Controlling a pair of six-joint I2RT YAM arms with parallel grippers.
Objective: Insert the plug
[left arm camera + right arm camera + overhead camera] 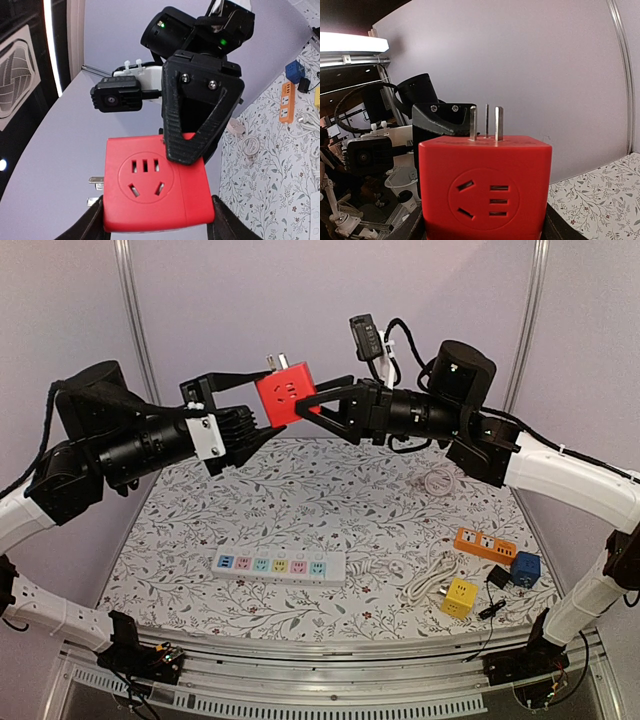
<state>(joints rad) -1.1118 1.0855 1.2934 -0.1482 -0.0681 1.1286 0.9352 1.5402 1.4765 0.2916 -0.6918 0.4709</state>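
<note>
A red cube plug (284, 396) with metal prongs (272, 362) is held in the air above the table's far side, between both arms. My left gripper (258, 408) is shut on it from the left. My right gripper (312, 407) is shut on it from the right. In the left wrist view the cube (150, 190) sits between my left gripper's (157, 222) fingers, with a right-arm finger across its top corner. In the right wrist view the cube (485, 185) fills my right gripper (482, 222), prongs up. The white power strip (280, 565) lies on the table, near the front.
An orange power strip (487, 543), a blue cube (526, 568), a yellow cube (460, 597), a small black adapter (497, 578) and a coiled white cable (428, 582) lie at the front right. A clear round item (437, 481) lies at the back right.
</note>
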